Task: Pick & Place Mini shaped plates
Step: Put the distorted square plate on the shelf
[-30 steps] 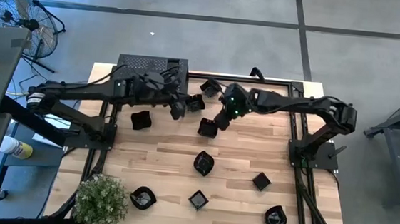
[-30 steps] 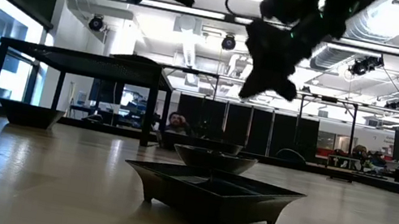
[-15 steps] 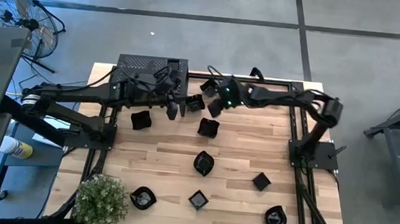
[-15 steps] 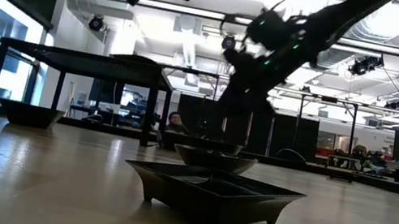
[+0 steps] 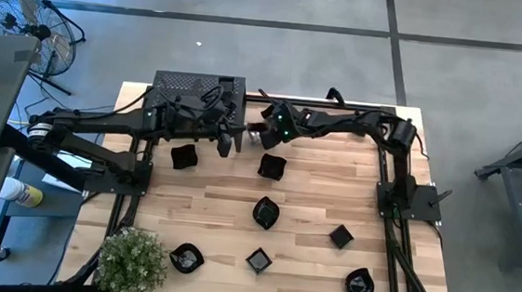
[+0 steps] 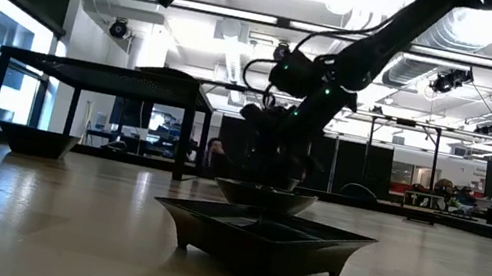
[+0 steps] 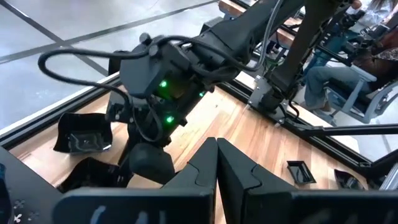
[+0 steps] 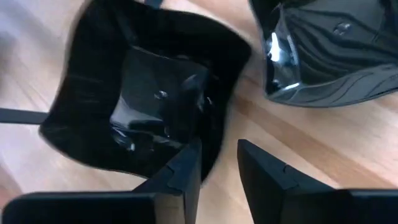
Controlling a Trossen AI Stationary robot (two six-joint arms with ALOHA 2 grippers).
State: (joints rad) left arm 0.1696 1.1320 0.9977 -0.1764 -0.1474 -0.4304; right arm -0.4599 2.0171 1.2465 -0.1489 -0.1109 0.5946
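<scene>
Several mini shaped plates, small and glossy black, lie scattered on the wooden table (image 5: 313, 192). One squarish plate (image 8: 143, 99) (image 5: 252, 133) sits near the far edge beside another plate (image 8: 329, 56). My right gripper (image 8: 219, 149) (image 5: 261, 138) is open and low over the squarish plate. One finger (image 8: 186, 168) is over the plate's hollow and the other (image 8: 261, 168) over bare wood. My left gripper (image 7: 216, 152) (image 5: 226, 146) hangs shut and empty just left of it, well above the table. My right gripper slants down from the table's right side, with its fingers on either side of the squarish plate's rim (image 8: 217, 134). The plate rests flat on the table. Whether a finger touches the rim, I cannot tell.
A black perforated shelf (image 5: 198, 90) stands at the far left of the table. A potted plant (image 5: 130, 262) sits at the near left corner. Other plates lie at mid-table (image 5: 271, 166) (image 5: 265, 212) and along the near edge (image 5: 259, 260) (image 5: 358, 284). Black rails (image 5: 390, 189) run along the table's sides.
My right gripper has moved toward the table's far left and down, from above the mid-table plate to the squarish plate beside the shelf. No plate has shifted.
</scene>
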